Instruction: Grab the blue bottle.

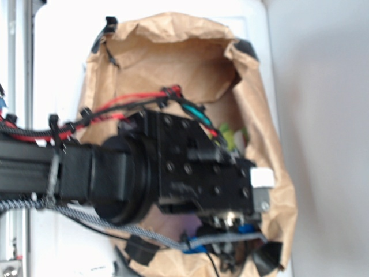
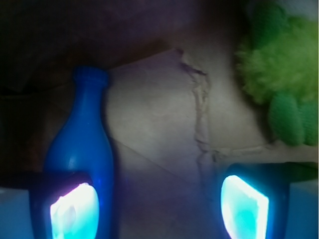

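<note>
Under the wide-open gripper, left, lies the blue bottle: smooth, likely slippery plastic; best squeezed across its belly.

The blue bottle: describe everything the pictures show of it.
The blue bottle is bright blue, smooth and glossy like plastic, with a narrow neck widening to a rounded body. In the wrist view it lies on brown paper, neck pointing away from the camera. Its lower body sits behind the glowing left-hand finger of the open pincer, off-centre in the gap; contact cannot be told. The green plush toy lies apart from it.
</note>
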You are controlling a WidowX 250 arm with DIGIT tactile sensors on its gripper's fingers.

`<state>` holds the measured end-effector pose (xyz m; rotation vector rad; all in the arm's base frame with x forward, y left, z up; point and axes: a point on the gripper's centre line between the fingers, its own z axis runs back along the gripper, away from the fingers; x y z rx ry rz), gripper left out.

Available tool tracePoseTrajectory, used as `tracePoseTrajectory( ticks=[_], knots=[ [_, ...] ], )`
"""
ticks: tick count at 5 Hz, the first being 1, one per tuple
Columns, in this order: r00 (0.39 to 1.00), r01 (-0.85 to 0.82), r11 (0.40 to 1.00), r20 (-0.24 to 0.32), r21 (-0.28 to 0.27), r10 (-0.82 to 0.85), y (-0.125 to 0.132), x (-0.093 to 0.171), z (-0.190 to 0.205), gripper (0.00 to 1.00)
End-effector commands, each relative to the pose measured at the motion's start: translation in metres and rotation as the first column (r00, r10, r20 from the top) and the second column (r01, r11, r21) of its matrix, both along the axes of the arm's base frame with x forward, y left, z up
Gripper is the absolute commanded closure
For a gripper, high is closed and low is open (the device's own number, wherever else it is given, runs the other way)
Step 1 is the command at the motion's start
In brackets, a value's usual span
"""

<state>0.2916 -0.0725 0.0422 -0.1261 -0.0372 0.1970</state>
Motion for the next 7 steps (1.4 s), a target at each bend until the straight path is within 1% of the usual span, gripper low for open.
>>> tracePoseTrajectory(
  ticks=[1, 2, 3, 4, 5, 7],
  knots=[
    [0.999, -0.037, 0.997, -0.033, -0.069, 0.035, -0.019, 0.021, -0.005, 0.00],
    [0.999, -0.030, 0.999, -0.037, -0.034, 0.029, -0.023, 0.022, -0.012, 0.00],
    [0.999, 0.000, 1.000, -0.033, 0.017, 0.001, -0.018, 0.021, -0.013, 0.00],
    [1.000, 0.023, 1.000, 0.001, -0.008, -0.023, -0.004, 0.019, 0.005, 0.00],
    [0.999, 0.017, 1.000, 0.051, -0.013, -0.016, 0.015, 0.018, 0.031, 0.00],
    [0.999, 0.017, 1.000, 0.051, -0.013, -0.016, 0.015, 0.018, 0.031, 0.00]
  ],
)
